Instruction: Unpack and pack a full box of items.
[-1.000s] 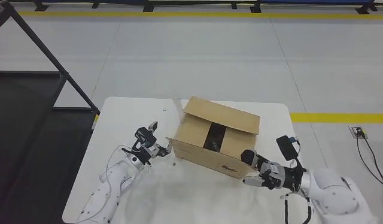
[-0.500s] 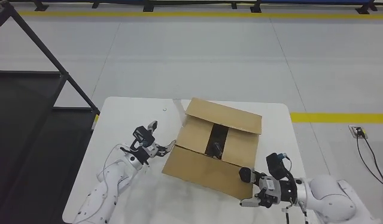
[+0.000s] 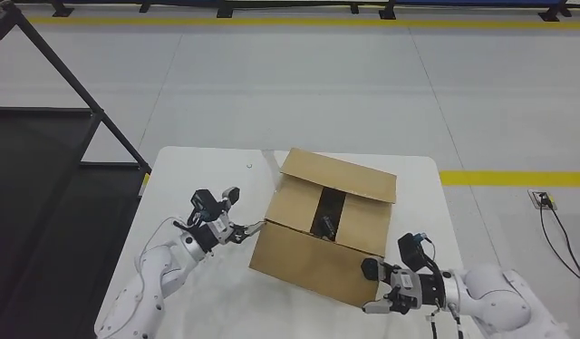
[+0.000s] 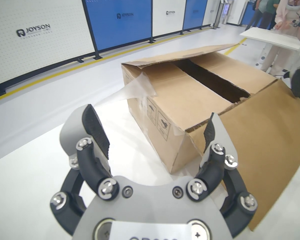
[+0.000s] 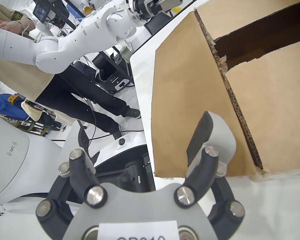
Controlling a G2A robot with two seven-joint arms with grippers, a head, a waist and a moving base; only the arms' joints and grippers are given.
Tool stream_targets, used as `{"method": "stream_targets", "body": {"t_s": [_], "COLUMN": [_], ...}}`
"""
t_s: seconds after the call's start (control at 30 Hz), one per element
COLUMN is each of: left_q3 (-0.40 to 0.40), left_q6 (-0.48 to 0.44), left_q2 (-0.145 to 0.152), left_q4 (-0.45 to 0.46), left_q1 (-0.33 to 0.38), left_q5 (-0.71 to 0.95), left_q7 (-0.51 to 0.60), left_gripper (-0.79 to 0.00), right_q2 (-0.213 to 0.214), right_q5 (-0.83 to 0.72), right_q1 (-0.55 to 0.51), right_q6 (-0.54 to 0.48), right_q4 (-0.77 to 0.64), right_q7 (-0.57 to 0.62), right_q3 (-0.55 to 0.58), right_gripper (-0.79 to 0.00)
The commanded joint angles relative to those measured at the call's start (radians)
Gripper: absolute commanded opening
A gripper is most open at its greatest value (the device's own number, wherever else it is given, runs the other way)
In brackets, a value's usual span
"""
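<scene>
Our left gripper [image 4: 150, 113] has its jaws spread wide with nothing between the pads. The near corner of the box [image 4: 190, 96] sits just ahead of them, closer to one side than the other. Our right gripper [image 5: 143, 121] is spread as well, with one pad lying across the face of the long flap [image 5: 190, 76] near its free edge, though we cannot tell whether it touches. Neither pair pinches cardboard, so we judge the main risk to be the flap slipping off that single pad and swinging back over the dark slot [image 4: 210, 81] in the box top. Further out, a push from either side could skid or twist the whole box across the smooth table [image 4: 27, 171], since nothing braces it. Beyond the left jaws, the loose clear tape [image 4: 137, 86] at the box's far corner could snag a pad or stick the flaps together.
</scene>
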State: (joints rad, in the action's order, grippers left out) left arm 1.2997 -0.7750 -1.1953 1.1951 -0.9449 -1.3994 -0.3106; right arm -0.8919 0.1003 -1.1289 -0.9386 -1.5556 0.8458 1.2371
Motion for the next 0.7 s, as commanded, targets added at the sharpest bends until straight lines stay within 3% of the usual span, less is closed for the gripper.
{"method": "stream_targets", "body": {"t_s": [0.0,0.23,0.33,0.67], "left_q3": [0.001,-0.006,-0.013,-0.032], "left_q6": [-0.026,-0.044,-0.037,0.058], "left_q2": [0.005,0.012,0.012,0.005], "left_q4": [0.008,0.013,0.01,-0.005], "left_q1": [-0.006,-0.016,-0.015,-0.009], "left_q5": [-0.012,-0.023,-0.02,0.02], "left_q7": [0.024,0.062,0.063,0.037], "left_gripper": [0.0,0.0,0.0,0.0], "right_q2": [-0.005,-0.025,-0.03,-0.031], "right_q5": [0.004,-0.065,-0.138,-0.132], "right_q1": [0.013,0.053,0.08,0.076], "right_q6": [0.026,0.059,0.128,0.151], "right_q4": [0.012,0.036,0.067,0.055], "right_q7": [-0.034,-0.174,-0.191,-0.203], "right_q3": [-0.012,-0.048,-0.052,-0.055], "right_gripper": [0.0,0.0,0.0,0.0]}}
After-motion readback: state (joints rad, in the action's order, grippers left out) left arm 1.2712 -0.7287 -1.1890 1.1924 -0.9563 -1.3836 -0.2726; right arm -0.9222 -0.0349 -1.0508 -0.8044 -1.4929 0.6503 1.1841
